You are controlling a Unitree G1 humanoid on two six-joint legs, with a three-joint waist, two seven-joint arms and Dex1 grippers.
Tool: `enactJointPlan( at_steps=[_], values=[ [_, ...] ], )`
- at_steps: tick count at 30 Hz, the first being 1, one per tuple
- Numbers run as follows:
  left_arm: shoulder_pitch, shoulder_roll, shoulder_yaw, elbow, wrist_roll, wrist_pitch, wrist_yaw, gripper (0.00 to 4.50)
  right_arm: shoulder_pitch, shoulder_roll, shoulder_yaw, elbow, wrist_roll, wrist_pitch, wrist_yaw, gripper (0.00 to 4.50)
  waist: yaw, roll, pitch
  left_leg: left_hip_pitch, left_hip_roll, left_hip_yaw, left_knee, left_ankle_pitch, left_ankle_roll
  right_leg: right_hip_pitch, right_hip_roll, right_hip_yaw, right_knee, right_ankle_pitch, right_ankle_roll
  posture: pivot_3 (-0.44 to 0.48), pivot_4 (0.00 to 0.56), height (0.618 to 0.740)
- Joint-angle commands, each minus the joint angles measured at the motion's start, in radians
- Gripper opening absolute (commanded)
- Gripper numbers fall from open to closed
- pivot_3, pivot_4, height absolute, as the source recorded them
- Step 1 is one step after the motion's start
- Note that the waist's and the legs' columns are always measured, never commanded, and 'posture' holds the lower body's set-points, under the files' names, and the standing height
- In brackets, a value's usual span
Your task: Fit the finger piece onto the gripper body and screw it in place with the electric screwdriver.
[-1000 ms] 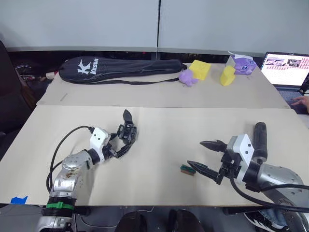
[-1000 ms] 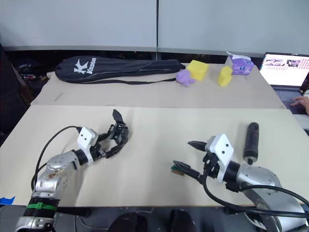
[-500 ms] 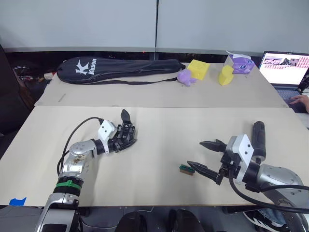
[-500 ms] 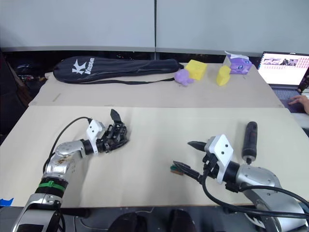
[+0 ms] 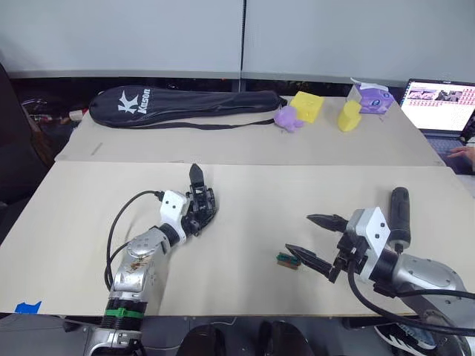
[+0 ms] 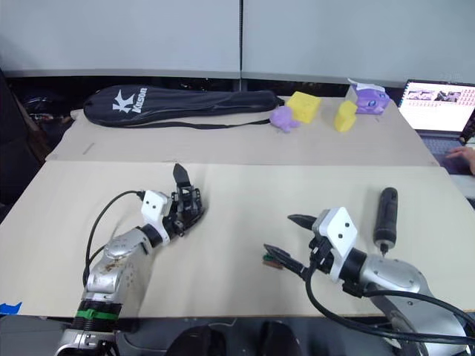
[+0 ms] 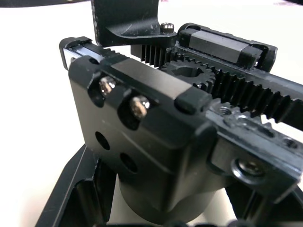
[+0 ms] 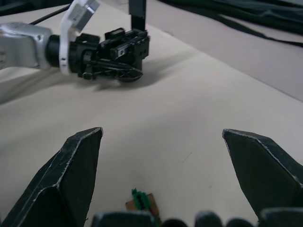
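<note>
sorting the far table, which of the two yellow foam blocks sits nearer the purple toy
The wider, squarer yellow foam block, right beside the purple toy; the narrower yellow block sits farther right, by the purple-and-white carton.

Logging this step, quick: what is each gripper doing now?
Left gripper: shut on the gripper body.
Right gripper: open, holding nothing.

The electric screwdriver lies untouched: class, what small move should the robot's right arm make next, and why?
Probably swing the open right pincer toward the electric screwdriver lying on the table beside that arm. The left pincer already grips the gripper body, with the finger piece standing up from it, so the driver seems the missing tool.
</note>
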Motion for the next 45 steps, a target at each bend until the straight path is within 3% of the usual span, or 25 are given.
enactJointPlan(
  at_steps=[1,7,9,11,12,21,26,31,38,44,45],
  values=[
    [-0.010,0.018,-0.027,-0.026,0.024,-0.041,-0.019,2.53,-0.005,0.007,0.018,-0.033,-0.011,-0.027,-0.004,4.50,0.000,0.000,0.000,0.000,0.000,0.000,0.000,0.000,0.000,0.000,0.000,0.000,0.000,0.000,0.000,0.000,0.150,0.740],
    [0.016,0.023,-0.036,0.000,0.026,-0.050,-0.039,2.53,0.012,0.009,0.009,-0.034,-0.010,-0.031,0.002,4.50,0.000,0.000,0.000,0.000,0.000,0.001,0.000,0.000,0.000,0.000,0.000,0.000,0.000,0.000,0.000,0.000,0.150,0.740],
    [0.028,0.026,-0.041,-0.006,0.023,-0.055,-0.054,3.55,0.032,0.011,0.005,-0.039,-0.007,-0.032,0.002,4.50,0.000,0.000,0.000,0.000,0.000,0.000,0.000,0.000,0.000,0.000,0.000,0.000,0.000,0.000,0.000,0.000,0.150,0.740],
    [0.038,0.039,-0.037,-0.016,0.018,-0.058,-0.071,4.31,0.048,0.007,0.005,-0.048,-0.005,-0.031,0.009,4.50,0.000,0.000,0.000,0.000,0.000,0.000,0.000,0.000,0.000,0.000,0.000,0.000,0.000,0.000,0.000,0.000,0.150,0.740],
    [0.042,0.047,-0.032,-0.018,0.015,-0.058,-0.080,4.46,0.051,0.006,0.005,-0.049,-0.005,-0.033,0.011,4.50,0.000,0.000,0.000,0.000,0.000,0.000,0.000,0.000,0.000,0.000,0.000,0.000,0.000,0.000,0.000,0.000,0.150,0.740],
    [0.062,0.133,-0.031,-0.034,-0.029,-0.075,-0.219,4.46,0.068,0.003,-0.019,-0.054,0.005,-0.033,0.017,4.50,-0.002,0.000,0.000,0.001,0.000,0.000,0.000,0.000,0.000,0.000,0.000,0.000,0.000,0.000,0.000,0.000,0.150,0.740],
    [-0.023,0.224,-0.025,0.059,-0.063,-0.090,-0.390,4.46,0.006,-0.024,-0.025,-0.018,0.012,-0.024,0.041,4.50,-0.002,0.000,0.000,0.001,0.000,0.000,0.000,0.000,0.000,0.000,0.000,0.000,0.000,0.000,0.000,0.000,0.150,0.740],
    [-0.107,0.270,-0.019,0.176,-0.058,-0.148,-0.480,4.46,-0.028,-0.026,-0.019,-0.020,0.034,0.005,0.030,4.50,-0.001,0.000,0.000,0.000,0.000,0.000,0.000,0.000,0.000,0.000,0.000,0.000,-0.001,0.000,0.000,0.000,0.150,0.740],
    [-0.241,0.243,-0.066,0.388,-0.018,-0.248,-0.572,4.46,-0.015,-0.025,0.002,-0.036,0.043,0.014,0.014,4.50,0.001,0.000,0.000,0.000,0.000,0.001,0.000,0.000,0.000,0.000,0.000,-0.001,-0.001,0.000,0.000,0.000,0.150,0.740],
    [-0.294,0.192,-0.092,0.509,0.028,-0.329,-0.576,4.46,-0.025,-0.035,0.002,-0.024,0.046,0.014,0.014,4.50,-0.003,0.000,0.000,-0.001,-0.001,0.001,0.000,0.000,0.001,0.000,0.001,-0.002,-0.001,0.000,0.000,0.000,0.150,0.740],
    [-0.296,0.186,-0.097,0.513,0.032,-0.339,-0.583,4.22,-0.026,-0.037,0.003,-0.023,0.044,0.014,0.015,4.50,-0.004,0.000,0.000,-0.001,-0.001,0.001,0.000,0.000,0.001,0.000,0.001,-0.002,-0.001,0.000,0.000,0.000,0.150,0.740]
  ],
)
